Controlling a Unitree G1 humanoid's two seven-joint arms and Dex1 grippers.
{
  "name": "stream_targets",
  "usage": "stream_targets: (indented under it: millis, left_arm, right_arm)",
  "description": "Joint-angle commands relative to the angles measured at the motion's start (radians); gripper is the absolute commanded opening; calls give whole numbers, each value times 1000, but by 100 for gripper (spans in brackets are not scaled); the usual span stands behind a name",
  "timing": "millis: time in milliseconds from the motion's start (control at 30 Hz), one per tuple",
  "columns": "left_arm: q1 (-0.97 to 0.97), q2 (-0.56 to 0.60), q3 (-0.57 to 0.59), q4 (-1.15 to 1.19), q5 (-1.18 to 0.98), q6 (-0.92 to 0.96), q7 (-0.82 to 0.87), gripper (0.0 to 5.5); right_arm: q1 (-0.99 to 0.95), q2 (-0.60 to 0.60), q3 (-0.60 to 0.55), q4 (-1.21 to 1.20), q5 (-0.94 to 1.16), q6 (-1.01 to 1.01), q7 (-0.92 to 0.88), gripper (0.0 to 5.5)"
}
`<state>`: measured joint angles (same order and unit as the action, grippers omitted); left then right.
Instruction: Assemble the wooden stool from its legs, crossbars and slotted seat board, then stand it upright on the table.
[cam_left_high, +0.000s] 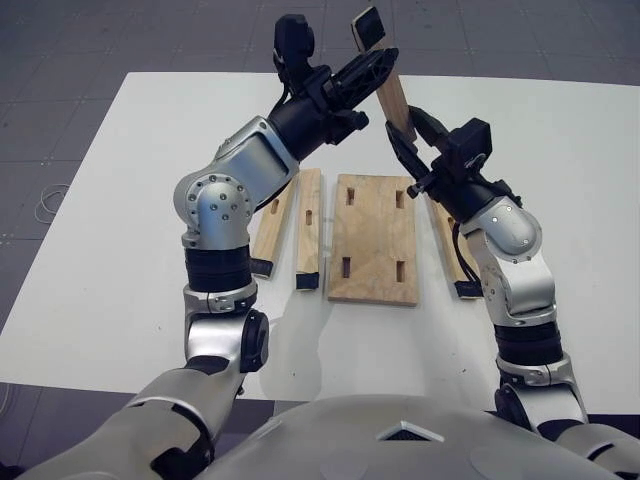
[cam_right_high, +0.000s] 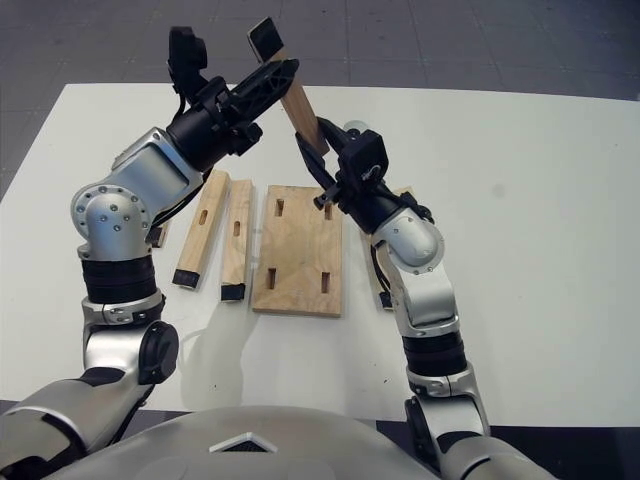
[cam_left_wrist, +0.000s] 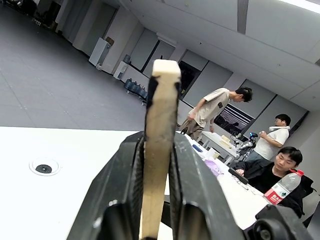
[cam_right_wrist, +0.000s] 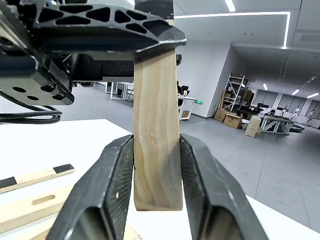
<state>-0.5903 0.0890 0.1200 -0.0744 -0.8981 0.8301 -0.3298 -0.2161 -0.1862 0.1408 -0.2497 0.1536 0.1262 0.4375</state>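
Holding wooden leg aloft | left fingers clamped near top | right fingers clamped on bottom

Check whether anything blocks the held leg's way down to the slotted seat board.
Nothing visible does. The left gripper and right gripper hold the leg in the air, and the four slots of the seat board lie uncovered.
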Motion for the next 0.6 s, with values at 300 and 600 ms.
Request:
stream_targets:
  millis: [300, 600]
  left_arm:
    - [21, -31, 15, 30, -34, 40, 4, 43]
    - [26, -33, 17, 25, -28, 38, 2, 43]
  right_arm:
    - [-1, -22, -18, -101, 18, 86, -7, 131]
    - [-12, -23, -6, -123, 19, 112, -11, 298]
